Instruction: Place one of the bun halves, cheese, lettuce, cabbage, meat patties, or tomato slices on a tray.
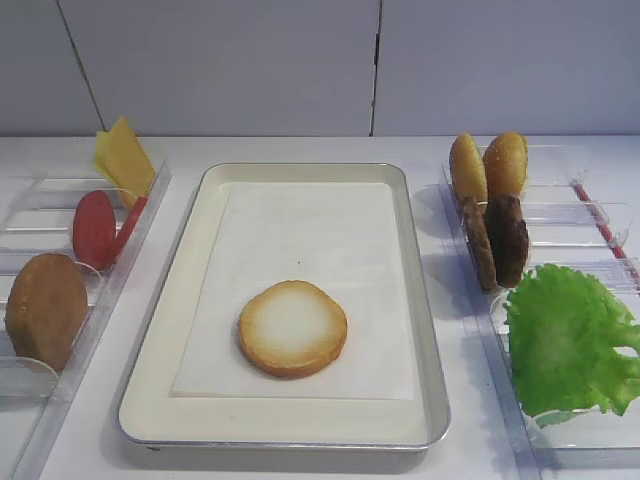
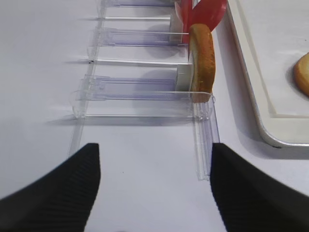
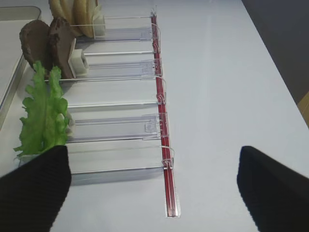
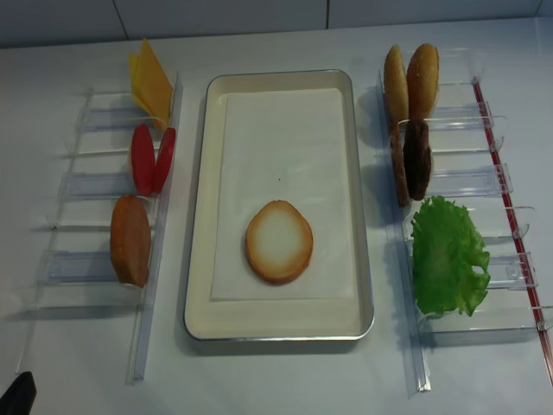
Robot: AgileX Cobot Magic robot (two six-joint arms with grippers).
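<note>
A bun half (image 1: 293, 327) (image 4: 278, 241) lies cut face up on the paper liner of the silver tray (image 1: 300, 420) (image 4: 200, 216). In the left rack stand cheese (image 1: 122, 155), tomato slices (image 1: 97, 228) (image 2: 205, 9) and an all-brown bun half (image 1: 45, 308) (image 2: 203, 60). The right rack holds meat patties (image 1: 497, 240) (image 3: 48, 43) and lettuce (image 1: 568, 340) (image 3: 46, 113). Cabbage is out of view. My left gripper (image 2: 153, 159) hangs open over bare table just before the left rack's near end. My right gripper (image 3: 153, 159) is open wide near the right rack's near end. Neither holds anything.
Clear plastic racks (image 4: 86, 268) (image 4: 484, 186) flank the tray on both sides. Small golden buns (image 1: 488, 165) stand at the back of the right rack. A red strip (image 3: 161, 125) runs along that rack's outer edge. A grey wall (image 1: 300, 60) closes the back.
</note>
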